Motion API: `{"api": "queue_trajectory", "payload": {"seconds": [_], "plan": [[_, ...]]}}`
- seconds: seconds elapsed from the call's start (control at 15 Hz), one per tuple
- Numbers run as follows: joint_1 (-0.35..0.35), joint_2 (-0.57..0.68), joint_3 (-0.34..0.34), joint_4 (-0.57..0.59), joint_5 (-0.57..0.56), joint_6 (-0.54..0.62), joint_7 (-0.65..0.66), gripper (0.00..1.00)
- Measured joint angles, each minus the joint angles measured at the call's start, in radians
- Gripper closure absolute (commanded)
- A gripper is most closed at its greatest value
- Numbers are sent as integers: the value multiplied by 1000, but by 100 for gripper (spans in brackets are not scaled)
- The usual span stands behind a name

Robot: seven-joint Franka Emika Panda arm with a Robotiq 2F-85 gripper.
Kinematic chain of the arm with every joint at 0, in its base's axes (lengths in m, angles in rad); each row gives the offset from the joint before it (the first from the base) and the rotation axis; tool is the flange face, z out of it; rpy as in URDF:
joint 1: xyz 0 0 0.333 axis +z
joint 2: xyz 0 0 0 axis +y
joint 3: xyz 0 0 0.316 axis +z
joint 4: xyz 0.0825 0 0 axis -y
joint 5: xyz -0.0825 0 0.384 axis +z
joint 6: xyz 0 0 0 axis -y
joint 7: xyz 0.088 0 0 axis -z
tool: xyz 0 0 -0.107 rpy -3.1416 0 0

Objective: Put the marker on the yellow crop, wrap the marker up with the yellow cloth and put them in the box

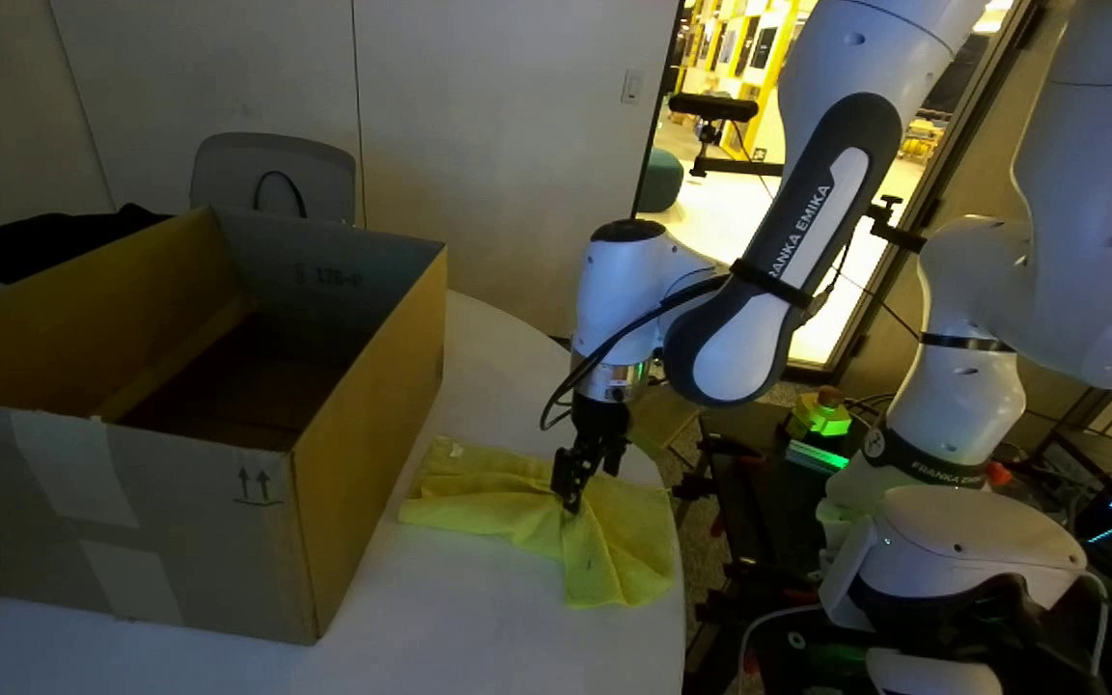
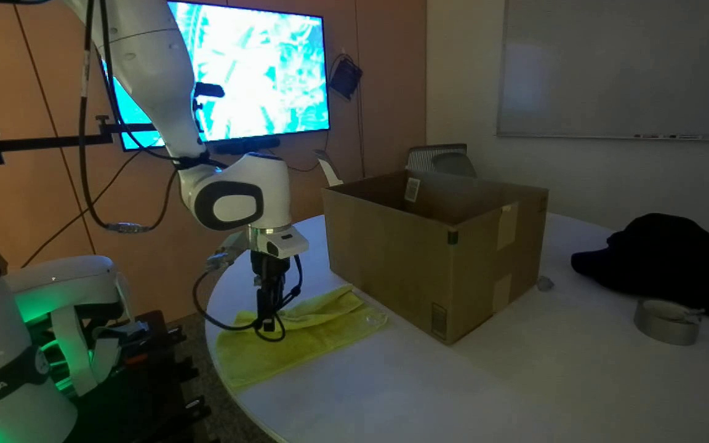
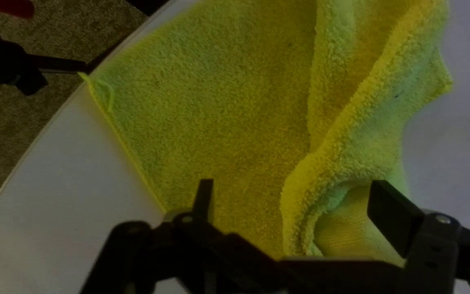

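The yellow cloth (image 1: 624, 555), which is also the yellow crop, lies rumpled on the table beside the box. A thick fold (image 3: 333, 151) runs down it in the wrist view, partly rolled over on itself. Right above the cloth, my gripper (image 3: 292, 183) points down with its jaws wide apart on either side of that fold. Fabric shows between the fingers, but they do not pinch it. Both exterior views show the gripper (image 2: 268, 323) low at the cloth. The brown cardboard box (image 2: 391, 258) stands open-topped close by; its visible floor (image 1: 237, 386) looks bare. The marker is hidden or out of view.
The round white table (image 1: 479, 618) has its edge (image 3: 27, 151) close to the cloth. A grey tape roll (image 2: 666, 321) and a black cloth-like heap (image 2: 668, 258) sit past the box. Behind the table is a chair (image 1: 276, 179).
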Motion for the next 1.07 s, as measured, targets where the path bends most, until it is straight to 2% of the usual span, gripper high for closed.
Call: {"api": "queue_trajectory", "payload": {"seconds": [0.4, 1.07], "plan": [[-21, -42, 2, -108, 0, 0, -27, 0], [-103, 24, 0, -112, 6, 17, -168, 0]]}}
